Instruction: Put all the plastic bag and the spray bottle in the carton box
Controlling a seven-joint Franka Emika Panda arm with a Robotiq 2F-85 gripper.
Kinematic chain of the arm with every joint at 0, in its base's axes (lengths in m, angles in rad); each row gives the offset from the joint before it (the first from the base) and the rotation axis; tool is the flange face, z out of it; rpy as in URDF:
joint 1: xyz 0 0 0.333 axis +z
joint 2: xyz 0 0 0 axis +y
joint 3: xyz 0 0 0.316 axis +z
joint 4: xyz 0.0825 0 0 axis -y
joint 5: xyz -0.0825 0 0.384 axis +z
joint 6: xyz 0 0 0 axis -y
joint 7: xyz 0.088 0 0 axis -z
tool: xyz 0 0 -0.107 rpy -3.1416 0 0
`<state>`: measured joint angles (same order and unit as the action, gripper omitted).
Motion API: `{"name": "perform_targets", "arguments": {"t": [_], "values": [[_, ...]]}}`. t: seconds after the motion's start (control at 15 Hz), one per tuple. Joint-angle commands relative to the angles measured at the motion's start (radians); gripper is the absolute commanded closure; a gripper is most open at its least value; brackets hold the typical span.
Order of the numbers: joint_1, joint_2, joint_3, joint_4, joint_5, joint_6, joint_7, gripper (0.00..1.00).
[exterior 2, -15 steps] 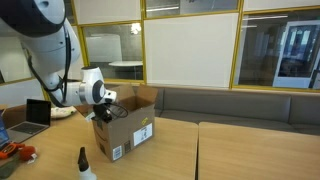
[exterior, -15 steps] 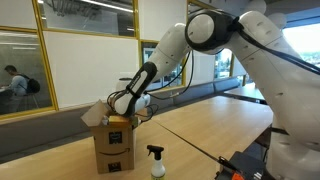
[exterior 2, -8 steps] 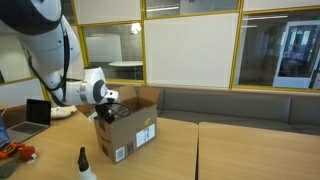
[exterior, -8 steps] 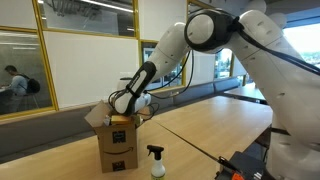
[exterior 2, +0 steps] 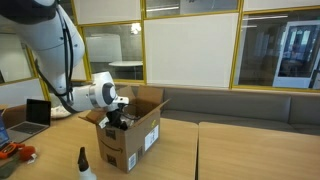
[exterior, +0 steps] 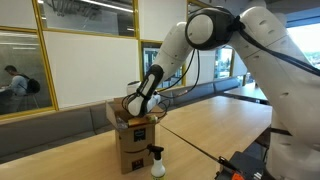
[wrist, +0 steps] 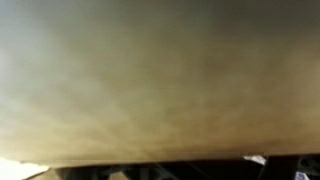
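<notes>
Carton box [exterior: 138,150] is sitting on the table [exterior: 220,122] with the gripper [exterior: 136,108] reaching into its open top.
Jaws are hiding inside the box, can't tell if apart or together. Wrist view is showing only blurred cardboard. Spray bottle [exterior: 156,161] is standing upright near the box.

The glossy white robot arm [exterior: 262,60] takes up the three o'clock side in an exterior view, its round-shelled links swelling into smooth bulbs at each joint. A dark grey band [exterior: 206,28] rings the joint toward one o'clock. A thin black cable [exterior: 194,68] runs beside the slimmer forearm. In an exterior view, a short white cylinder [exterior 2: 100,95] with a dark end face forms the wrist at nine o'clock, and the black gripper [exterior 2: 119,120] is mounted on it.
</notes>
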<state>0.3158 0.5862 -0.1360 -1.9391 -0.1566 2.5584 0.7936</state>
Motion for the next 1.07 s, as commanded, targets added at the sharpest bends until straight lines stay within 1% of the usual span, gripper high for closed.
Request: {"name": "perform_targets", "arguments": {"t": [0.0, 0.33, 0.6, 0.8, 1.0], "values": [[0.010, -0.075, -0.055, -0.102, -0.066, -0.026, 0.027, 0.00], [-0.002, -0.147, -0.097, -0.183, -0.134, -0.043, 0.046, 0.00], [0.003, -0.241, -0.118, -0.212, -0.220, -0.083, 0.084, 0.00], [-0.005, -0.326, -0.100, -0.217, -0.300, -0.136, 0.126, 0.00], [-0.022, -0.414, -0.056, -0.213, -0.365, -0.213, 0.160, 0.00]]}}
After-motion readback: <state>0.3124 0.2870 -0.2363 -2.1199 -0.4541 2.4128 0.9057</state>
